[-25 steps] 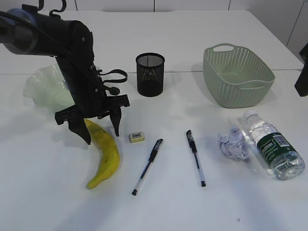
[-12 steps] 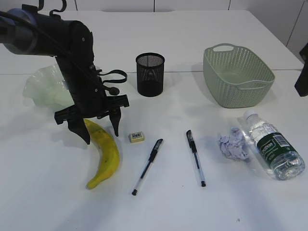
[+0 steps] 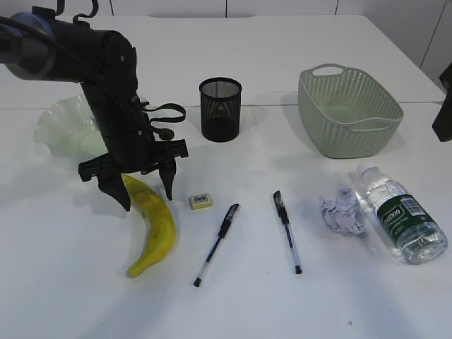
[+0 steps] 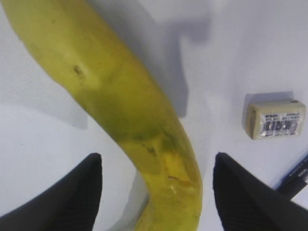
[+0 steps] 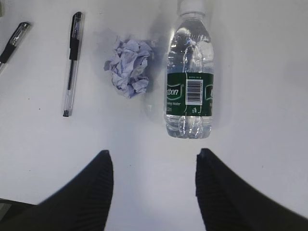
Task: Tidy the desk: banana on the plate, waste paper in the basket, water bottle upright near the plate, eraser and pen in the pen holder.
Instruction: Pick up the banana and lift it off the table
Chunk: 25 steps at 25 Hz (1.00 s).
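1. Banana step in hand: the left tool (image 3: 145, 194), left of centre in the exterior view, stands with fingers apart, straddling the banana's (image 3: 157, 222) upper end on the worktop (image 3: 233, 311).
2. Next, I judge: lower, close, then carry it to the plate (image 3: 67, 131) at upper left.
3. Right tool (image 5: 151, 192) hangs apart above the lying bottle (image 5: 188, 77).

We see bare tabletop all along the near edge, while the banana (image 3: 157, 227), eraser (image 3: 200, 201), two pens (image 3: 217, 244), paper ball (image 3: 342, 211) and lying bottle (image 3: 401, 220) crowd the middle band, with gaps between them.
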Motion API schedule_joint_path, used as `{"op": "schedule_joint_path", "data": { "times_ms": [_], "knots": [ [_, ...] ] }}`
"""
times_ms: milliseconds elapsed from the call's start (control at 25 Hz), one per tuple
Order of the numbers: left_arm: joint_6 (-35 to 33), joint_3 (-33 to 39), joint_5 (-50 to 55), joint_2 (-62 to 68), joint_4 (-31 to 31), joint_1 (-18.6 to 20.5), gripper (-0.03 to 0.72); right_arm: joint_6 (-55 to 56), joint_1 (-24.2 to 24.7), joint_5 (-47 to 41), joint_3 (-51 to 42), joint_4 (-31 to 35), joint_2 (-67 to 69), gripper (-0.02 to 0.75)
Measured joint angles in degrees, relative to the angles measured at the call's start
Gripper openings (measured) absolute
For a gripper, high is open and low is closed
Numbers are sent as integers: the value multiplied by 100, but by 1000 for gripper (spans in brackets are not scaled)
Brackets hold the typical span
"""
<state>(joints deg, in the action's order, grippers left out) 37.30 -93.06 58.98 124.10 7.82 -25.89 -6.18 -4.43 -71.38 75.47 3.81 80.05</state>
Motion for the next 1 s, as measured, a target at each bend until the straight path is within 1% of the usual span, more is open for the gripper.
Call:
{"op": "schedule_joint_path", "data": {
  "times_ms": [280,760,840,1000],
  "knots": [
    [-19,0,47,159,-9,0,505,0,0,0,0,0,0,412],
    [-237,0,47,197,-9,-27,503,0,0,0,0,0,0,412],
    [-264,0,47,197,-9,-27,488,0,0,0,0,0,0,412],
    [-323,0,47,197,-9,-27,412,0,0,0,0,0,0,412]
  ]
}}
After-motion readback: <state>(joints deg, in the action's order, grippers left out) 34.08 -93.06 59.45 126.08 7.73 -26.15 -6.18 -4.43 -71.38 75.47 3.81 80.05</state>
